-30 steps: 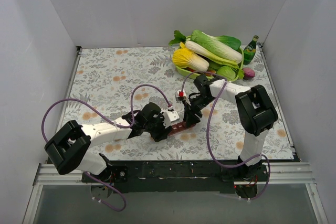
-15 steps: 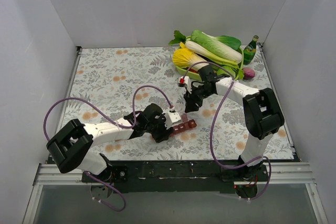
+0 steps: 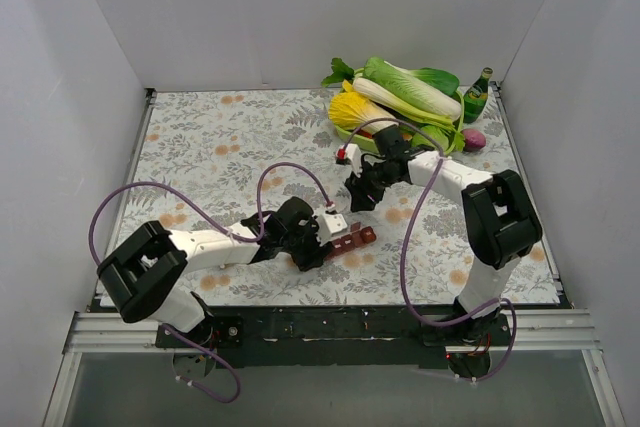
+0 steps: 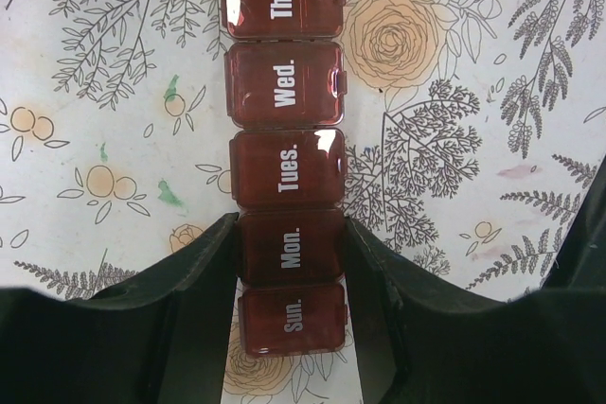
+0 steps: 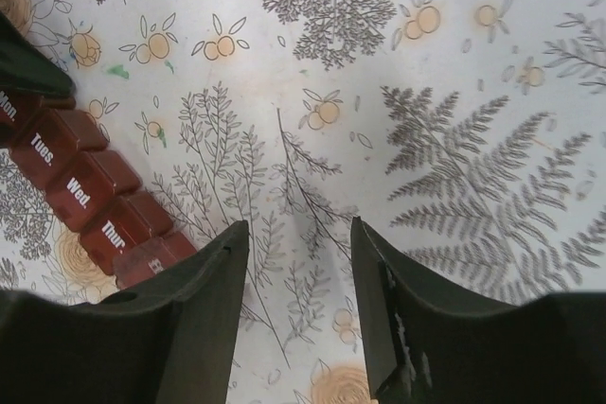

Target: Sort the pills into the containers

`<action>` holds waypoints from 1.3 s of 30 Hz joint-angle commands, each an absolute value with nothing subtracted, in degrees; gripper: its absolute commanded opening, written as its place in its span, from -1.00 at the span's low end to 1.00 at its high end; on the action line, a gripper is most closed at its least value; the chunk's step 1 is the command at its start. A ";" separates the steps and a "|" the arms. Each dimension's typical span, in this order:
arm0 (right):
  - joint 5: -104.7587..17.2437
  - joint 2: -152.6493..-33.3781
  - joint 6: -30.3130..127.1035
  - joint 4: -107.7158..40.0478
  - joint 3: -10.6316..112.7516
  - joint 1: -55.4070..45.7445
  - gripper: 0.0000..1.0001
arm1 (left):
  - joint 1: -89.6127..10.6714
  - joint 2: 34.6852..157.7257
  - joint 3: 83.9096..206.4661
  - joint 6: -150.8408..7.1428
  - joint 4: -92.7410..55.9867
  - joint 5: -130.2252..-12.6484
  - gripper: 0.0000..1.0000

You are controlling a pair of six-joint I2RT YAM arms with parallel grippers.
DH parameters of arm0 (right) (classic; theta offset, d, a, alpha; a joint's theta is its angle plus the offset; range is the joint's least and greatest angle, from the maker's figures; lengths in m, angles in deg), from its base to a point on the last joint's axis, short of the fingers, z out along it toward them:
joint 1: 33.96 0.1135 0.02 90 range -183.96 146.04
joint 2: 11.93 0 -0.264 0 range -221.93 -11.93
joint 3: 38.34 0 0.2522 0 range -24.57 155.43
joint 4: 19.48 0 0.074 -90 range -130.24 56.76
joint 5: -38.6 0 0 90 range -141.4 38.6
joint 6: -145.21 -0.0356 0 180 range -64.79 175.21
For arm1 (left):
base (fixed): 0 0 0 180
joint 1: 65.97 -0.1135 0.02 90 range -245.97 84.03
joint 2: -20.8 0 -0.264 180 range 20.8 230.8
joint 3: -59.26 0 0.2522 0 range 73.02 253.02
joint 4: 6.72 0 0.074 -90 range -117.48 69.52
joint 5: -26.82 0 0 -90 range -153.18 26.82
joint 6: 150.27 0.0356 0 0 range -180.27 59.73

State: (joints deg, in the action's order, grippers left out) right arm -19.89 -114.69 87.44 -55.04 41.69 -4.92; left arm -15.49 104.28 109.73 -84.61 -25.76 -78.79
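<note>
L pincer [image 4: 291, 226] clamps pill organizer [image 4: 284, 82] at Mon.; its far end cropped. R pincer [image 5: 299, 229] agape, empty.

I see the pill organizer [image 3: 350, 241] on the floral tabletop [image 3: 220, 147] near 6 o'clock. A vegetable tray [image 3: 341, 130] sits at 1 o'clock.

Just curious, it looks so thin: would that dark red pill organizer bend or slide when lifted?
Probably stiff: the pill organizer runs straight though the left gripper clamps only its Mon. end. Glossy lids suggest it may slip. Flat and boxy, it shouldn't roll.
</note>
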 commanded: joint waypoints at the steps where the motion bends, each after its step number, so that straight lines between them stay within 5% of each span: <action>1: -14.76 -108.71 93.24 -61.96 47.66 -9.26 0.13 | -15.61 105.08 111.43 -84.61 -25.05 -77.41 -0.71; 7: -3.33 -102.37 109.16 -72.52 40.74 -9.44 0.00 | -16.75 106.40 112.30 -84.88 -24.88 -78.29 -0.68; 15: -3.58 -108.78 113.40 -79.03 41.69 -5.66 -0.95 | -16.84 106.40 112.39 -84.97 -25.14 -78.56 -0.67; 39: -13.35 -121.10 100.12 -70.24 49.43 -5.30 -0.97 | -16.84 107.55 113.18 -85.84 -24.35 -76.28 -0.66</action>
